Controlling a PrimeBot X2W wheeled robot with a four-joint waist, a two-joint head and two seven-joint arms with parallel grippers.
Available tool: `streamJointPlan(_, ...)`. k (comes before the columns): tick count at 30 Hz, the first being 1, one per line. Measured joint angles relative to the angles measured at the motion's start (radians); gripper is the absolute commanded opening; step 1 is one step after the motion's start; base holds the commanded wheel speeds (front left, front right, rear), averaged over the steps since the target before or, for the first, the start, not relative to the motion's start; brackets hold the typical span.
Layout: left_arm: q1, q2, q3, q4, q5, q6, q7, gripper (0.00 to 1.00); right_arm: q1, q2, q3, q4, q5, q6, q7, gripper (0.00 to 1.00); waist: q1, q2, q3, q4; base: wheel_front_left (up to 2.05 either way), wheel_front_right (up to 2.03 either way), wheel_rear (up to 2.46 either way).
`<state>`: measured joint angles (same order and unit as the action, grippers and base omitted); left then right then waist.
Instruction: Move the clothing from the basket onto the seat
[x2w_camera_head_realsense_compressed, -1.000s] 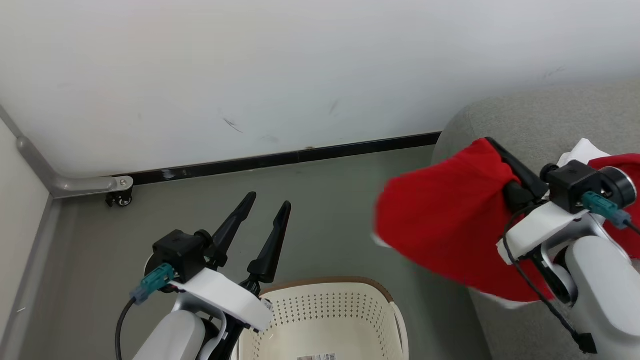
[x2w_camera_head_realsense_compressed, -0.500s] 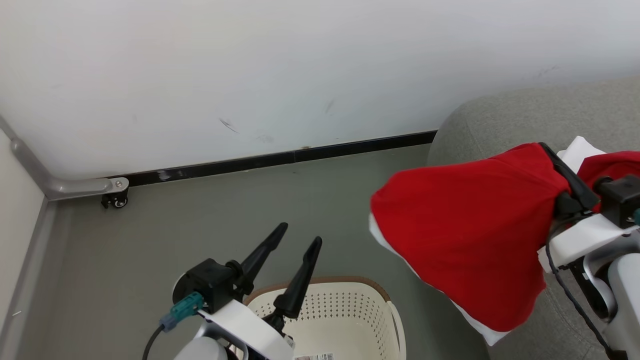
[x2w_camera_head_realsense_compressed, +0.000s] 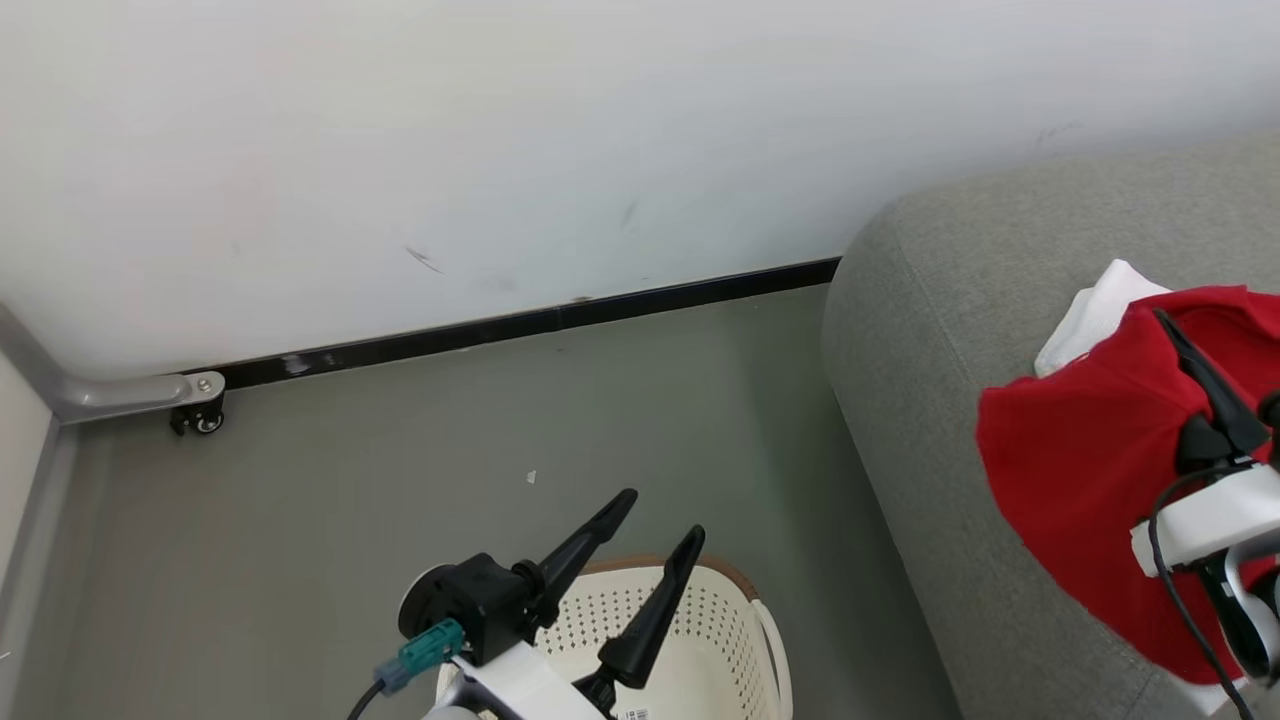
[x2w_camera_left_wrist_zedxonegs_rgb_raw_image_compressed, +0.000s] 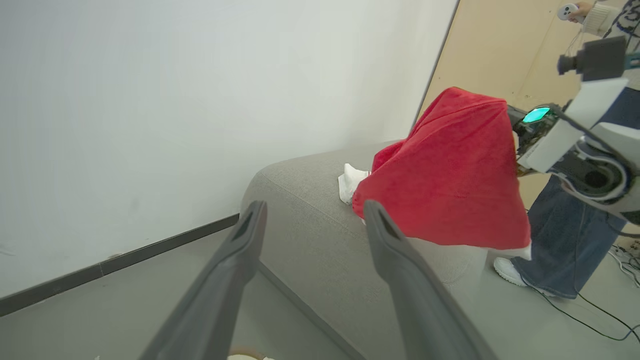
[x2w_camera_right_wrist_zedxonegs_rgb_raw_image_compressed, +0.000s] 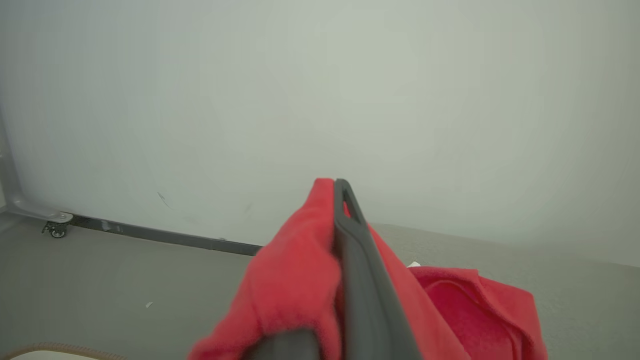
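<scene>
I start with the cream-white perforated plastic basket (x2w_camera_head_realsense_compressed: 745, 600) with its brown rim band, low in my head view on the grey floor. What I can see of its inside is bare perforated wall and a sliver of its floor carrying the edge of a barcode sticker (x2w_camera_head_realsense_compressed: 634, 714). The rest is cut off by the frame edge or covered by my left arm. The left gripper (x2w_camera_head_realsense_compressed: 660, 512) sits over the basket's far rim in that view, its two dark fingers spread wide with nothing between them. My left wrist view (x2w_camera_left_wrist_zedxonegs_rgb_raw_image_compressed: 315, 206) shows the same.

The bright red soft fabric garment (x2w_camera_head_realsense_compressed: 1080, 480) hangs from the right gripper (x2w_camera_head_realsense_compressed: 1200, 390), which is clamped tight on a fold of it above the large grey woven upholstered seat (x2w_camera_head_realsense_compressed: 930, 330). I cannot tell whether its lower hem touches the seat. In my right wrist view one finger (x2w_camera_right_wrist_zedxonegs_rgb_raw_image_compressed: 350, 240) shows dark and the other is wrapped in red cloth. A second red garment (x2w_camera_right_wrist_zedxonegs_rgb_raw_image_compressed: 480, 305) lies crumpled on the seat, with a white piece of cloth (x2w_camera_head_realsense_compressed: 1090, 315) beside it. Beyond the seat, a person's jeans leg (x2w_camera_left_wrist_zedxonegs_rgb_raw_image_compressed: 565, 250) is partly hidden by the hanging garment and my right arm.
</scene>
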<state>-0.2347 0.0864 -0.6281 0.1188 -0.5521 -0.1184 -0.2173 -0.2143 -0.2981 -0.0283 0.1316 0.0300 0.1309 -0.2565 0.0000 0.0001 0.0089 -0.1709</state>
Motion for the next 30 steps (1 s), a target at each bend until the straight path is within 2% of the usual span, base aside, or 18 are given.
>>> streamJointPlan(13, 0.0, -0.012, -0.097, -0.005, -0.001, -0.007, -0.009, 1.0, 0.085, 0.02, -0.053, -0.054, -0.023, 0.0, 0.0, 0.0, 0.0, 0.0, -0.006, -0.067, 0.0, 0.0, 0.0)
streamJointPlan(30, 0.0, -0.014, -0.131, -0.006, -0.011, -0.008, -0.015, 1.0, 0.128, 0.047, -0.055, -0.061, -0.02, 0.0, 0.0, 0.0, 0.0, 0.0, -0.014, -0.147, 0.0, 0.0, 0.0)
